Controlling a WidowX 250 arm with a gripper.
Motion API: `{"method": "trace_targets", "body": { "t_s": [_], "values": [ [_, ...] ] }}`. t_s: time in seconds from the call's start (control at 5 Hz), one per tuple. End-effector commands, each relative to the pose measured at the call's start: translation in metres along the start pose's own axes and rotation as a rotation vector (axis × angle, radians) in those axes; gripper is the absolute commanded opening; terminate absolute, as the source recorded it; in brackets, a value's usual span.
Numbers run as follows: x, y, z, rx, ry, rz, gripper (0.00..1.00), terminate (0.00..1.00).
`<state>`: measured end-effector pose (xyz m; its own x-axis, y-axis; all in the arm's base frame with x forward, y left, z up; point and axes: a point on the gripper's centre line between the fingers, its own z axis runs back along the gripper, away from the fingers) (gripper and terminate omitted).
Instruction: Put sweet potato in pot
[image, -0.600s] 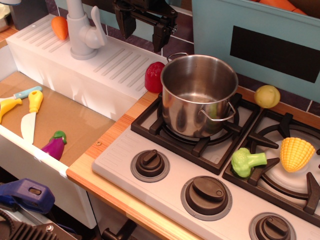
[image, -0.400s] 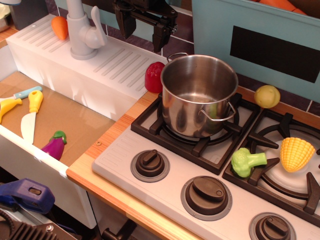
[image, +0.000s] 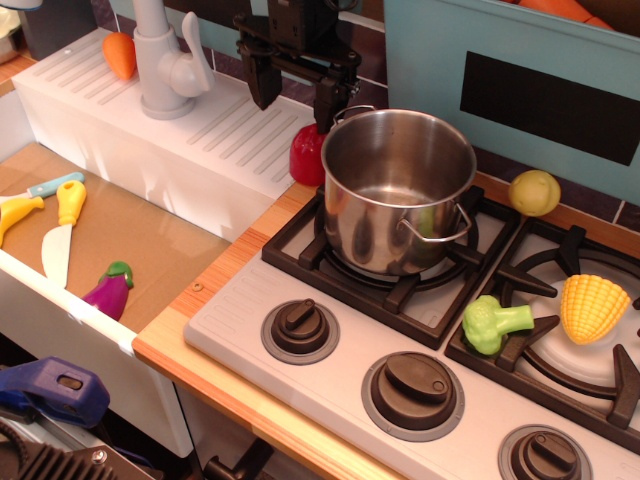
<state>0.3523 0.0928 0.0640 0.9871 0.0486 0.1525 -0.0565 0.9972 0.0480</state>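
Observation.image view: one arm works at a toy kitchen, seen from above the front edge of the stove.
Gripper (image: 296, 98): it hangs over the white drainer, jaws spread wide and pointing down, with nothing between them.
Sweet potato (image: 305, 157): red and glossy, it lies at the end of the drainer, touching or almost touching the left wall of the pot; its right part is hidden by that wall.
Pot (image: 398, 190): it stands upright on the left burner and looks empty; one wire handle at the back rim is just beside the right finger.
Step in hand: I judge it is the descent to the sweet potato, and the grasp is not yet done.
Risk one: the right finger can hit the pot rim or catch the wire handle, because the sweet potato sits so close to the wall; this would push or tip the pot.
Risk two: the plastic is smooth and rounded, so it can slip out if the jaws close off its middle.
Risk three: a nudged sweet potato can roll down behind the pot.
Other things: a faucet (image: 166, 60) stands well apart at left.
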Motion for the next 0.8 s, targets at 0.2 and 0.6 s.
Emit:
{"method": "trace_targets", "body": {
  "t_s": [0.2,0.6],
  "values": [
    [0.014,0.007,-0.007,-0.017,-0.081,-0.009,1.00,0.00],
    [0.015,-0.001,-0.021,-0.045,-0.100,-0.001,1.00,0.00]
  ]
}}
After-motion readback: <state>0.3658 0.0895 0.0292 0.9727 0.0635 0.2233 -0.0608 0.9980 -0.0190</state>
